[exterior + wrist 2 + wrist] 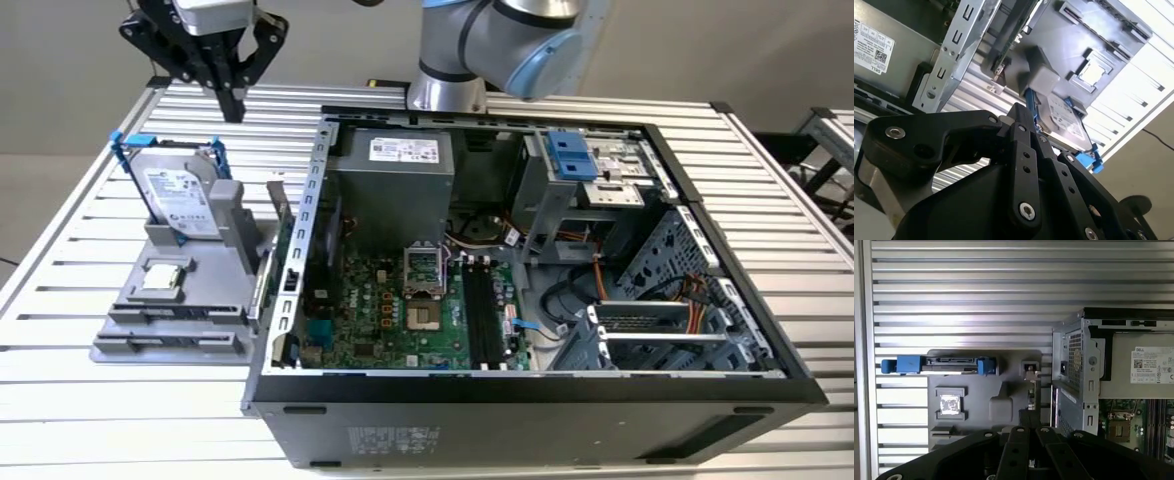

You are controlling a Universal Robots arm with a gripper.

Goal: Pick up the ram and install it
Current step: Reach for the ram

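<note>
Gripper [234,105]: in the upper left of the exterior view, hanging above the slatted table [80,400] with its fingers pointing down. The fingers are drawn together to a single tip with nothing between them. It touches nothing.

Ram [284,225]: stands on edge in a slot of the grey fixture [147,330], at the lower left of the frame, across the near end of the fixture. It is below the gripper and well apart from it. In the first wrist view the ram [1030,390] is largely hidden behind the gripper.

Fixture: also carries the hard drive [180,190] in its blue frame, upright, and the square processor chip [163,277], lying flat in its recess.

Case: lies on its side with the motherboard [387,310] exposed. The black memory slots [483,320] run along its lower centre. No stick is seated in them.
</note>
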